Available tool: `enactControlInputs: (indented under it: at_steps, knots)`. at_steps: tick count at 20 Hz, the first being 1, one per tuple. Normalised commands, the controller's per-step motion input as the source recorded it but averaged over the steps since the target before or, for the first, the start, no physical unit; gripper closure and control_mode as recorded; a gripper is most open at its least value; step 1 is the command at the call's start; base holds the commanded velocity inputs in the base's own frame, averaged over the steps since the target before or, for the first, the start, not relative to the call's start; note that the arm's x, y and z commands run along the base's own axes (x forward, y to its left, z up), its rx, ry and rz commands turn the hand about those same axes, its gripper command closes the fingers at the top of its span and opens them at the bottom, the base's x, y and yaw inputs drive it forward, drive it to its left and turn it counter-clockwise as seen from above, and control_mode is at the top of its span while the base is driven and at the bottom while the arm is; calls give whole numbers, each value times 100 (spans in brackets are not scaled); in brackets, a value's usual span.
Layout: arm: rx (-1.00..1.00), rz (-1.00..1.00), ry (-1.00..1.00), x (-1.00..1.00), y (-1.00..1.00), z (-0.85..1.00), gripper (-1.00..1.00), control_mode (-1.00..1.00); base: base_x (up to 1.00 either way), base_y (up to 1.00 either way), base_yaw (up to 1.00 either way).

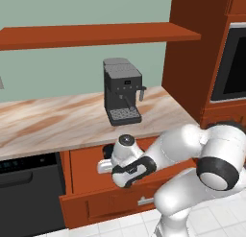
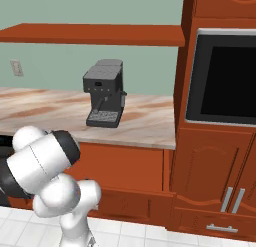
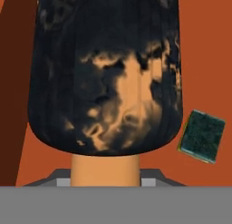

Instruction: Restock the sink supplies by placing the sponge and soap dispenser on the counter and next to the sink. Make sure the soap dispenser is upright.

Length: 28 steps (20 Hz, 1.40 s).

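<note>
Task barely begun, by my read: sponge sits inside the open drawer, soap dispenser is held by its neck in the gripper, neither on the tabletop. In the hand view the dispenser looms right in front of the camera, black body w/ tan blotches, tan pump neck toward the bottom edge, so it looks tipped or seen end-on; the sponge lies just beside it to the right, green face showing, on the red-brown drawer floor. Hand is raised above the drawer; fingers pinching the dispenser's neck. Left to do: set the lifted dispenser by the sink, then lift the sponge out and set it there too, dispenser upright. Tabletop is beige marble-look, carrying a black coffee machine; wall shelf above, oven at right.
</note>
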Motion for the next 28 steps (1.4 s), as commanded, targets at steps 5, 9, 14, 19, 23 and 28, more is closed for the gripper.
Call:
enactControlInputs:
  at_steps: [5, 9, 14, 19, 23, 28]
  knots:
    - [0, 0, 2, -8, -11, 100, 100, -100, 0, 0, 0]
    - [0, 0, 1, -27, -14, 100, 100, -100, 0, 0, 0]
    - [0, 0, 2, -29, -18, 100, 100, -100, 0, 0, 0]
    - [0, -1, 10, -18, -15, 68, 100, -100, 0, 0, 0]
    - [0, -4, 16, -8, -17, 6, 100, -100, 0, 0, 0]
    - [0, 0, 6, 0, -3, -3, 100, -100, 0, 0, 0]
